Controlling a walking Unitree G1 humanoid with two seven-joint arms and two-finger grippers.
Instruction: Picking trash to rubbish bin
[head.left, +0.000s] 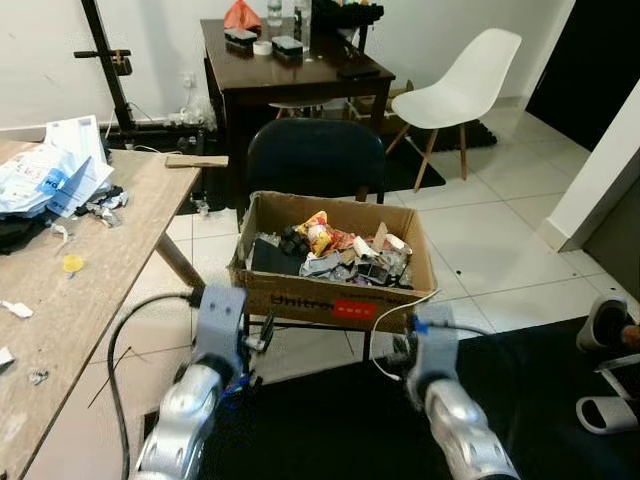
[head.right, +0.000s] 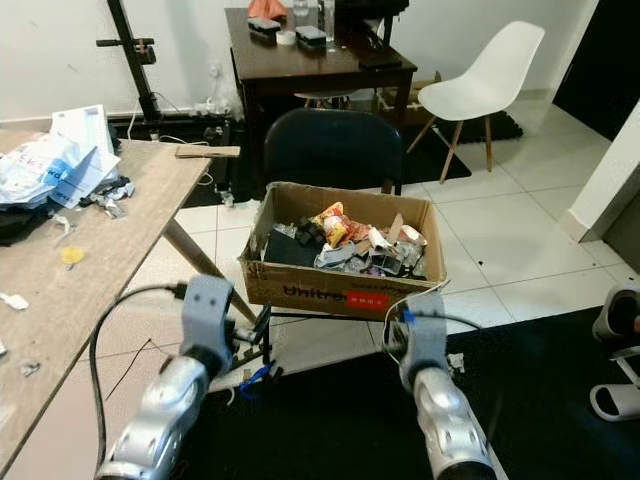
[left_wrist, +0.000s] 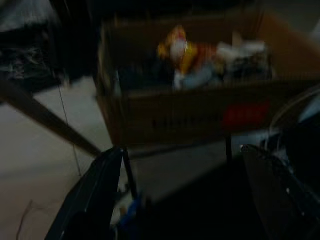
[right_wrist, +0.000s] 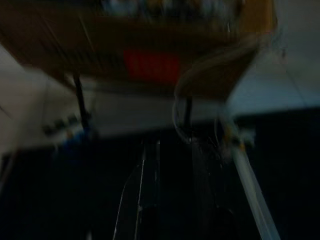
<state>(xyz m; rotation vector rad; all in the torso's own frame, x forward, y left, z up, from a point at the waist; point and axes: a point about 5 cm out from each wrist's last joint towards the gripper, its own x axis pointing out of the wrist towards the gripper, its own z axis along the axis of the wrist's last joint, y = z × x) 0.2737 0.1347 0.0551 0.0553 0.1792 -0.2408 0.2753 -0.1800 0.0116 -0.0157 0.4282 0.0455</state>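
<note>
The head views show a brown cardboard box heaped with wrappers and other trash, sitting on a black office chair beside a long pale wooden table strewn with crumpled paper and plastic bags. The left wrist view adds a close, dim look at the box's red label and a yellow wrapper inside. There the left gripper has its two black fingers spread wide apart, holding nothing, just short of the box front. The right wrist view is blurred; whether the right gripper is parted cannot be told. A white plastic chair and dark wooden desk stand behind.
</note>
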